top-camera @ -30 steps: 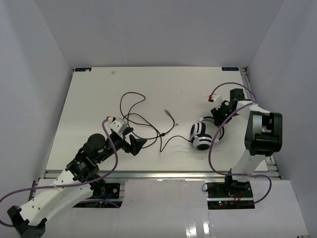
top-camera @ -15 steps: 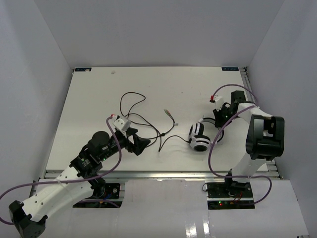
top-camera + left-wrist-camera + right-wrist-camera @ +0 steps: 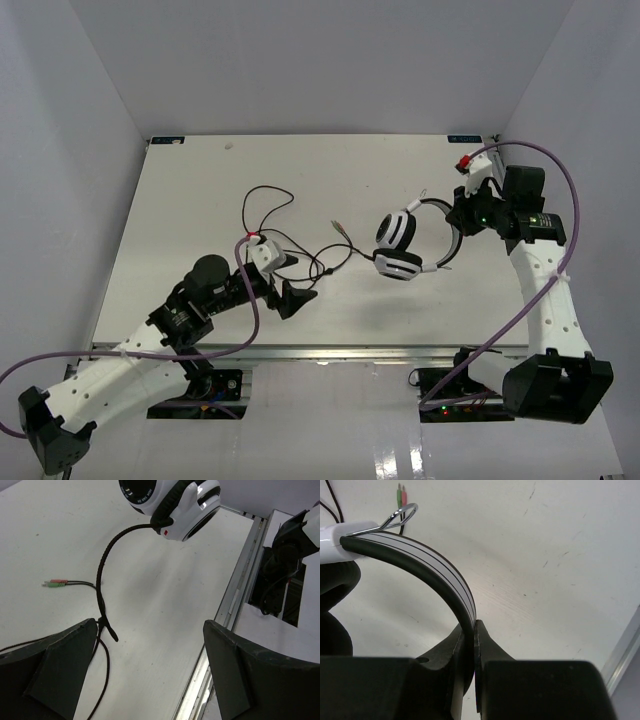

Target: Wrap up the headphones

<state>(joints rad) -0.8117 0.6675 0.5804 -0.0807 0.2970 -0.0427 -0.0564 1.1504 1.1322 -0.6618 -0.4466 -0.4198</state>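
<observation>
Over the white table [image 3: 180, 200] the right gripper [image 3: 473, 636] pinches the headphones' [image 3: 398, 246] headband [image 3: 422, 562]; the left gripper [image 3: 297, 297] gapes near their cable [image 3: 100, 580].

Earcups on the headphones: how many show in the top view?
2. The far earcup and the near earcup are together over mid-table, left of the right gripper, which pinches the headband.

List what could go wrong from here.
The right jaws pinch only the thin headband, so the headphones might swing or slip free.
The cable hangs from an earcup and lies in loose loops on the table; pulling may snag or knot it.
The open left jaws may miss that thin cable.
</observation>
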